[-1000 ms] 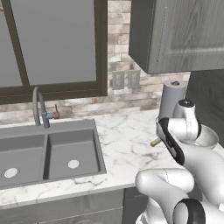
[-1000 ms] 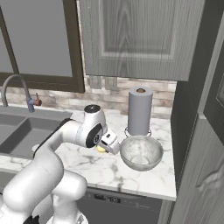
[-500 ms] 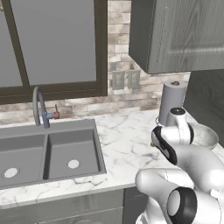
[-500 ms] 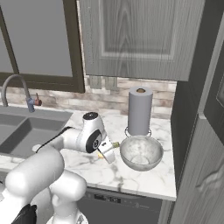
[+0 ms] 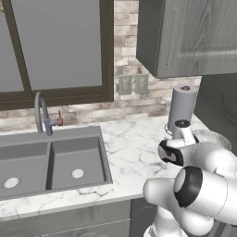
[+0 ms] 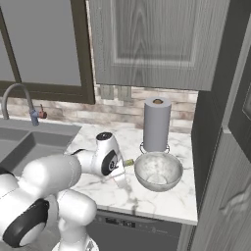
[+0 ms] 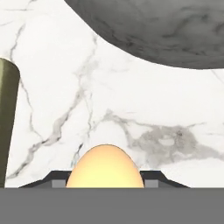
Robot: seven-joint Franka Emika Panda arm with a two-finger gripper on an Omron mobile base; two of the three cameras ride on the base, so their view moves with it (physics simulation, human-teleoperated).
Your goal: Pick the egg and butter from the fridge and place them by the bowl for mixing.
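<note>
Pincer: the gripper (image 7: pixel 105 183) sits at the bottom centre of the hand view, its two dark tips showing on either side of the egg (image 7: pixel 105 168); the jaws are clamped on that egg; in the right base view the gripper (image 6: pixel 121 172) is at centre frame, low over the counter and just left of the bowl (image 6: pixel 158 171)

Egg: yellow-orange, smooth, rising between the tips at the bottom centre of the hand view, over the white marble counter (image 7: pixel 131 109)

Butter: an olive-yellow bar (image 7: pixel 8 118) runs along the left edge of the hand view, lying on the marble; a small pale yellow end (image 6: pixel 129 161) shows in the right base view just left of the bowl's rim

Bowl: grey, marbled; its curved side (image 7: pixel 175 30) spans the upper right of the hand view; in the right base view it stands at centre right on the counter (image 6: pixel 162 201)

Paper roll: a grey upright roll (image 6: pixel 156 123) stands just behind the bowl, above centre right; in the left base view it (image 5: pixel 182 107) is at right

Sink: a grey double basin (image 5: pixel 51 159) at lower left of the left base view, with a curved tap (image 5: pixel 40 111) behind it

Cabinet: a grey wall cupboard (image 6: pixel 157 44) across the top of the right base view
</note>
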